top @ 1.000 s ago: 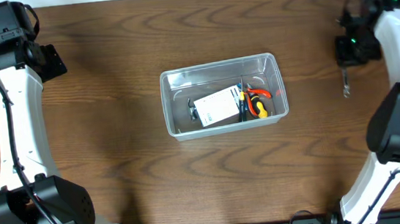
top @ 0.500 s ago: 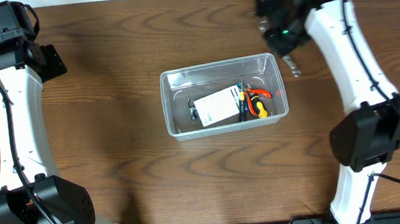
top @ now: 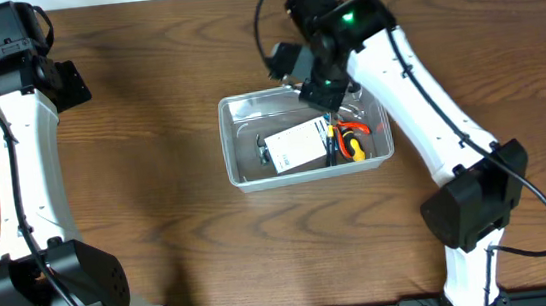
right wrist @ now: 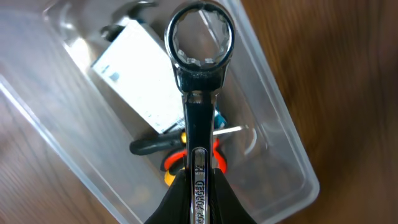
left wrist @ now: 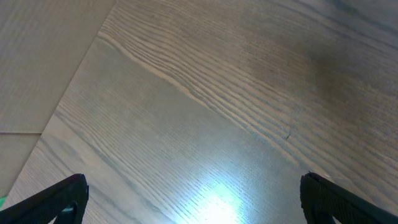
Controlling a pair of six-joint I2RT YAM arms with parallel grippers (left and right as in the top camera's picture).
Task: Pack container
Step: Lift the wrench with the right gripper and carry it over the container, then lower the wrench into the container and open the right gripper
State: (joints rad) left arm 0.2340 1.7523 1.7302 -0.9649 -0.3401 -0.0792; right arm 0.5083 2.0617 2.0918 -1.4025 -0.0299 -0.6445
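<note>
The clear container [top: 226, 143] sits mid-table. Inside it lie a white labelled pack [top: 294, 145], red-handled pliers [top: 355, 128] and a yellow-tipped tool [top: 354, 149]. My right gripper [top: 323, 84] hovers over the container's back rim, shut on a chrome wrench [right wrist: 196, 118]. In the right wrist view the wrench's ring end [right wrist: 200, 36] points out over the white pack [right wrist: 140, 78], above the container [right wrist: 292, 146], with my right gripper [right wrist: 199, 177] clamped on the shaft. My left gripper [top: 67, 82] is at the far left, open over bare wood, and nothing lies between the jaws of the left gripper [left wrist: 196, 196].
The brown wooden table [top: 160, 234] surrounds the container on all sides. The right arm [top: 429, 108] reaches across the table's right half, passing beside the container's right end. The left arm [top: 23, 167] stands along the left edge.
The right arm has swung from the table's right edge leftward to above the container, carrying the wrench. The left arm has not moved.
</note>
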